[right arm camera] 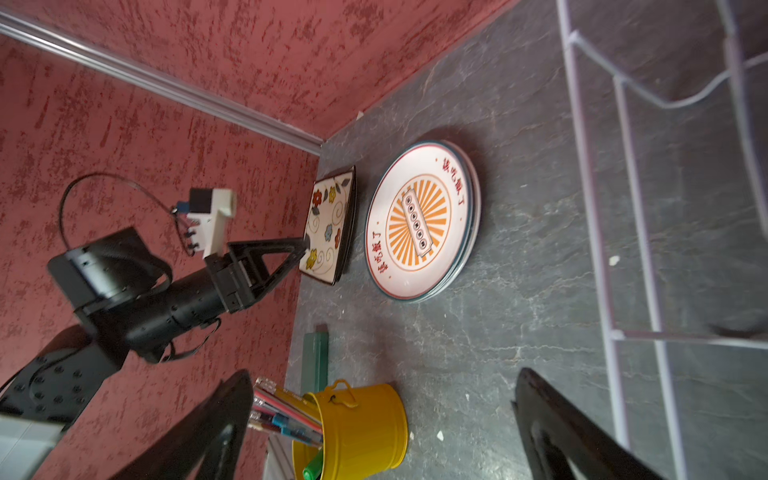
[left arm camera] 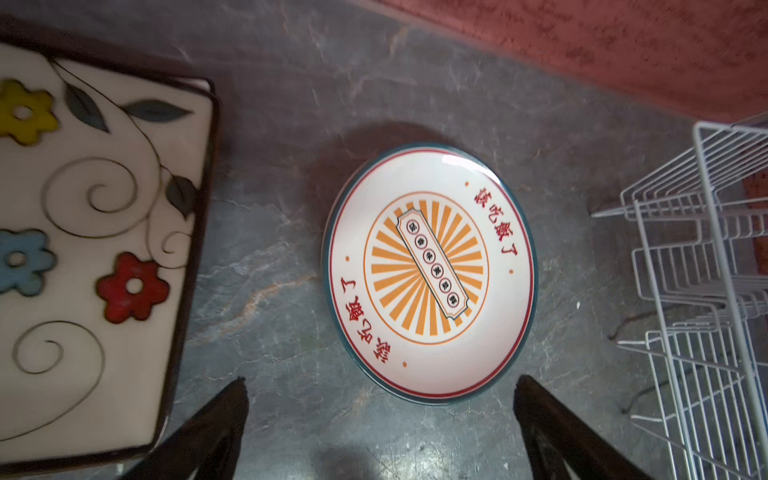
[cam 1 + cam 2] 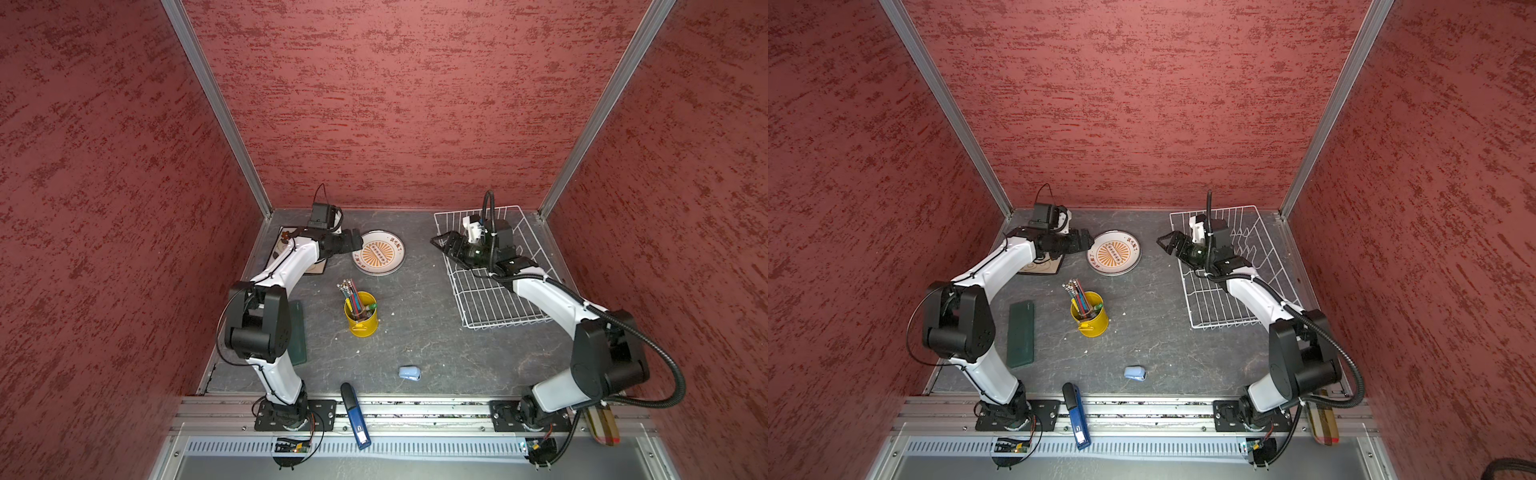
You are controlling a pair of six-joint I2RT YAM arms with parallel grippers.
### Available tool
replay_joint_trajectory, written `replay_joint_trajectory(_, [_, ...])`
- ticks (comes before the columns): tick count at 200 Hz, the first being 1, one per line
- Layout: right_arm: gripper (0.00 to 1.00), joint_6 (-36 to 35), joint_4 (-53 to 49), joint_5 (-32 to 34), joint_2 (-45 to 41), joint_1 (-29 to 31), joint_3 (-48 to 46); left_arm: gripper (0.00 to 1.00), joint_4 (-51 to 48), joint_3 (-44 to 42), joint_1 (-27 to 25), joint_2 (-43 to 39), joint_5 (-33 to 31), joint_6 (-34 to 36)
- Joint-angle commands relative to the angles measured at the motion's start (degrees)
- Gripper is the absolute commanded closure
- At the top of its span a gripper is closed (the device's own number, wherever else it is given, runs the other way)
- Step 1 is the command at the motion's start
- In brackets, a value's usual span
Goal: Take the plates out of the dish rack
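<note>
**While both pincers gape, the plates lie out on the table**

As we start at the edge nearest the arm bases, we meet a blue and black handheld tool (image 3: pixel 355 415) lying across the metal rail (image 3: pixel 436 409), nearer to us than the yellow metal pencil cup (image 3: pixel 361 318), our landmark. On the grey stone-patterned tabletop (image 3: pixel 415 345), a small pale blue object (image 3: pixel 409 372) sits nearer than the cup and a little to its right. Left of the cup lies a dark green flat box (image 3: pixel 1021 333). The cup itself stands upright, with pens and pencils leaning out toward the far left.

Right of the cup, well apart from it, stands the white wire dish rack (image 3: pixel 490 299), reaching back to the far wall. The right pincer (image 3: pixel 1167 242) hangs over the rack's cup-side edge, toward its far end. We see its jaws spread wide with nothing between them.

Beyond the cup, the round white plates with orange sunburst centres (image 3: pixel 378 257) lie flat in a stack on the tabletop, apart from the rack. Beyond the cup and to its left, the square cream plates with coloured flowers (image 2: pixel 83 249) lie stacked too, near the round ones but not touching. The left pincer (image 2: pixel 381 380) hovers above the strip of tabletop between the two stacks, at the round stack's rim, its jaws splayed and gripping nothing.
</note>
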Motion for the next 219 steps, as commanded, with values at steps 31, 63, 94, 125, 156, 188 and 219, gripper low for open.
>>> replay_joint_trajectory(31, [0.01,-11.4,11.6,19.0,-11.3,-0.3,-9.9,0.0,24.6,-14.0,0.3,-10.7,-10.7,4.5])
replay_joint_trajectory(63, [0.01,-22.4,15.4,32.2,-16.1,-0.3,-16.7,0.0,39.8,-23.8,-1.6,-14.2,-14.5,13.2])
replay_joint_trajectory(94, [0.01,-34.2,21.0,42.5,-19.9,-0.9,-23.1,0.0,41.3,-24.8,-3.0,-14.0,-20.7,16.3])
replay_joint_trajectory(125, [0.01,-40.9,30.9,56.0,-23.8,-2.9,-30.7,0.01,41.3,-25.4,-3.9,-14.5,-23.2,19.7])
replay_joint_trajectory(156, [0.01,-44.9,37.0,56.6,-26.3,-7.8,-36.8,0.0,48.7,-30.3,-3.9,-16.8,-21.4,21.6])
replay_joint_trajectory(188, [0.01,-43.3,42.9,52.7,-23.7,-12.5,-41.4,0.01,60.3,-36.9,-4.0,-17.9,-16.2,23.8])
replay_joint_trajectory(219, [0.01,-41.7,52.4,49.5,-18.2,-14.2,-45.2,0.01,64.3,-40.4,-2.7,-19.0,-16.0,20.1])
